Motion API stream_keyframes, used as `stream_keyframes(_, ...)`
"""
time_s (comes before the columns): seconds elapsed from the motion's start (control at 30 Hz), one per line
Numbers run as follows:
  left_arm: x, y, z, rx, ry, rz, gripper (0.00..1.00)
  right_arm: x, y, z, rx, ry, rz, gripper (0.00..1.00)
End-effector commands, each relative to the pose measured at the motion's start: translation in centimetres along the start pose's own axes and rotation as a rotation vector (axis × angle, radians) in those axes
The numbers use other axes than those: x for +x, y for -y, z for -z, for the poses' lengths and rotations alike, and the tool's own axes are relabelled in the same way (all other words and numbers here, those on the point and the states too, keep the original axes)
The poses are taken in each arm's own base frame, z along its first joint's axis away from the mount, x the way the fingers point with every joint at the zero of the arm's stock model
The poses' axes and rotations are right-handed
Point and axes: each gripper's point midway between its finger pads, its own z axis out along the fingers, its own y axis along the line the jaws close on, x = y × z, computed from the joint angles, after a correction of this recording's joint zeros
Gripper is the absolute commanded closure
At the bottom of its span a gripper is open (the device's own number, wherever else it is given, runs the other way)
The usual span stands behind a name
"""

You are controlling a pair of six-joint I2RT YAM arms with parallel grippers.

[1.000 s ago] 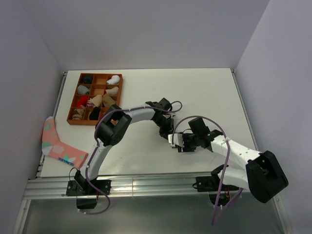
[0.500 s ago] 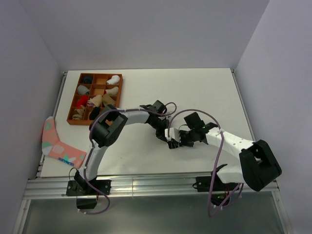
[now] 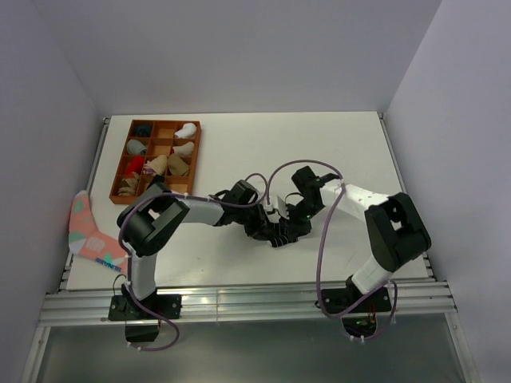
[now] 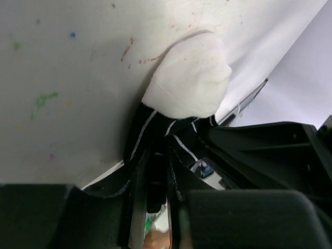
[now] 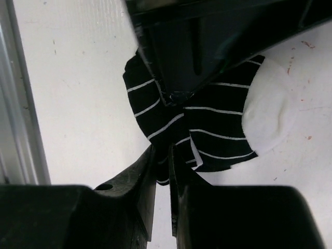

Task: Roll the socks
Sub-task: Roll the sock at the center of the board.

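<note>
**Striped sock [image 5: 218,124] sits where the two arms meet**

It lies bunched on the table [image 3: 351,152], near the middle. The right gripper [image 5: 162,155] is almost closed and pinches the sock's near edge. The left gripper [image 4: 157,155] shows a narrow gap; I cannot tell whether it holds cloth. The white toe [image 4: 189,78] lies straight ahead of the left fingers, and the sock's length runs that way.

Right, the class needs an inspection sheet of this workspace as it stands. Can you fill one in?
Surface: white table, faint coloured marks.
Job's things: black striped sock, white toe, bunched between both claws.
Clutter: compartment tray of sock bundles, far left; pink sock at the left edge.
Grippers: right claw shut on the sock's edge; left claw on the sock, grip unclear.
Cables: purple cables looping off both arms.
Surroundings: plain walls; metal rail at near edge.
</note>
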Motion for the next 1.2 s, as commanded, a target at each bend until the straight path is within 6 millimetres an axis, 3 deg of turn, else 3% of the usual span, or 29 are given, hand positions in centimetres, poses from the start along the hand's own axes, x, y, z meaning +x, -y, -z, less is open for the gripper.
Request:
stream_keyframes(0.0, -1.7, -2.5, -0.3, -0.085, 0.178, 0.010, 0.76, 1.0, -1.3, 0.7, -0.099, -0.061, -0.083, 0.81)
stream_keyframes(0.37, -2.9, -0.3, 2.7, -0.011, 0.416, -0.094, 0.66, 0.2, -0.6, 0.0, -0.252, -0.067, -0.201, 0.82)
stream_keyframes(0.63, -3.9, -0.4, 5.7, -0.039, 0.668, -0.239, 0.62, 0.0, 0.7, 0.3, -0.332, -0.062, -0.322, 0.82)
stream_keyframes(0.7, -4.0, 1.0, 6.3, -0.009, 0.728, -0.305, 0.60, 0.2, 0.9, 0.4, -0.343, -0.066, -0.345, 0.82)
stream_keyframes(0.9, -2.0, 4.8, 6.1, 0.101, 0.765, -0.660, 0.57, 1.0, 1.4, 0.2, -0.348, -0.093, -0.406, 0.82)
stream_keyframes(1.07, -1.0, 6.0, 5.4, 0.136, 0.712, -0.898, 0.56, 1.3, 1.1, -0.1, -0.388, -0.107, -0.442, 0.82)
stream_keyframes(1.17, 0.8, 7.0, 4.3, 0.190, 0.606, -1.013, 0.55, 1.7, 1.2, -0.3, -0.388, -0.114, -0.447, 0.82)
